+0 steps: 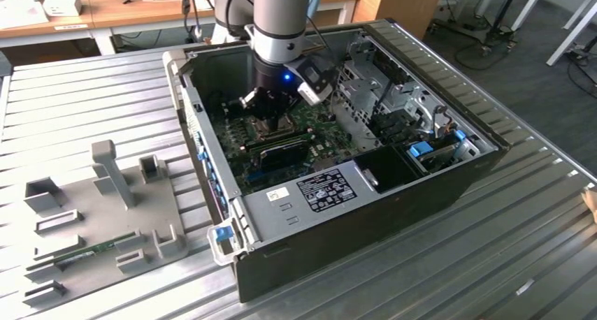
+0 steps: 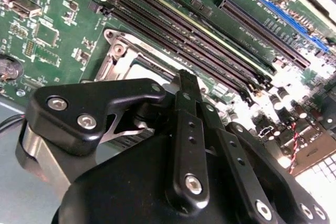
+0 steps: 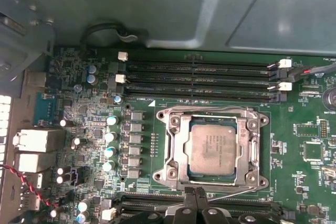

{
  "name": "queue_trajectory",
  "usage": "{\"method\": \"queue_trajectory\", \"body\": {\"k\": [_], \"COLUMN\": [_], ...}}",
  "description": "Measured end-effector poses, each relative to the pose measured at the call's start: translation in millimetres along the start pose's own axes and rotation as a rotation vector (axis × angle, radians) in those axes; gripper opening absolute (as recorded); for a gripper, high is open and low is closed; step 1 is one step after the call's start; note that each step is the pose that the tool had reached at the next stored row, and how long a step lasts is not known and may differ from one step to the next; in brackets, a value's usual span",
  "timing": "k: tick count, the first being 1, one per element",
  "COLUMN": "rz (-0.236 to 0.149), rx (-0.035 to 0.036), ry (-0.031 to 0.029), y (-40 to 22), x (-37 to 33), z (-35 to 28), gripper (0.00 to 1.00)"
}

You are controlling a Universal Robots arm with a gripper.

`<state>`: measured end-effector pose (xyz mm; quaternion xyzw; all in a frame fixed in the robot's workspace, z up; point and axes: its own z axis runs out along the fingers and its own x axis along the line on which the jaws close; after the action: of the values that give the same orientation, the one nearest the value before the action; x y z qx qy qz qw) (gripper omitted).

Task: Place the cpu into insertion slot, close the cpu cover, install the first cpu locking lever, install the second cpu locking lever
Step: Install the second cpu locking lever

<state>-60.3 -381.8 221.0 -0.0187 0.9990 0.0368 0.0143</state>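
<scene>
Gripper (image 3: 195, 195) down inside the open case (image 1: 466, 173), low over the board (image 3: 79, 103), right at the edge of the slot (image 3: 173, 150). Fingers (image 2: 185, 85) pressed together, nothing between them; the tips sit at the cover (image 3: 251, 145) rim, contact too tight to call. In the first wrist view the cpu (image 3: 212, 148) lies flat in the slot, its pale top showing through the cover's cut-out, cover down around it. A thin lever (image 3: 233, 193) runs along the near edge beside the fingertips; latched or not, can't tell. In the exterior view the arm (image 1: 279, 19) hides the socket. Second wrist view: gripper body blocks most of the slot
</scene>
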Motion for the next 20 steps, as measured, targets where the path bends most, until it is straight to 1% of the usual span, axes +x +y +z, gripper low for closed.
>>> {"method": "queue_trajectory", "body": {"k": [9,14,20], "rz": [0.0,0.0,0.0], "rx": [-0.0001,0.0,0.0003], "ry": [-0.0001,-0.0009,-0.0008], "y": [-0.1,-0.1,-0.2], "x": [0.1,2.0,2.6], "z": [1.2,1.9,3.9], "gripper": [0.1,0.1,0.1]}}
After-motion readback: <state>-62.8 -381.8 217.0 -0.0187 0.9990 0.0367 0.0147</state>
